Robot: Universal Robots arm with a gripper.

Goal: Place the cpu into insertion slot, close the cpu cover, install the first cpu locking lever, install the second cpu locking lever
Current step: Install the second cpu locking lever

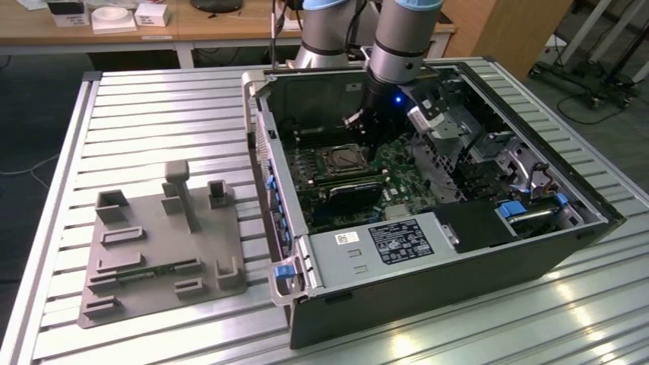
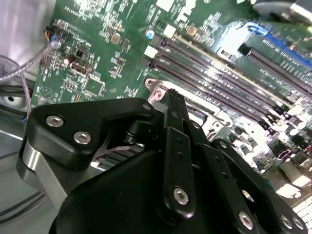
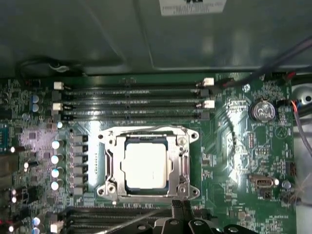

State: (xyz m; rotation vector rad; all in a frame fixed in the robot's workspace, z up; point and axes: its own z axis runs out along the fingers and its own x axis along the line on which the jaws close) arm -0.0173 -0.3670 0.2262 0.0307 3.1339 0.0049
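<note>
Inside open computer case (image 1: 426, 251) on worktop (image 1: 152, 114), cpu (image 3: 146, 165) seated in insertion slot (image 3: 111, 163) mid-frame under closed cpu cover (image 3: 184, 161), gripper (image 3: 184, 208) pinched together just below.

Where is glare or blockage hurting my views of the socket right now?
First wrist view: glare whitens the square silvery cpu top and the green board beside it. Second wrist view: the black gripper linkage blocks much of the socket. Exterior view: bright reflections on the ribbed metal table.
</note>
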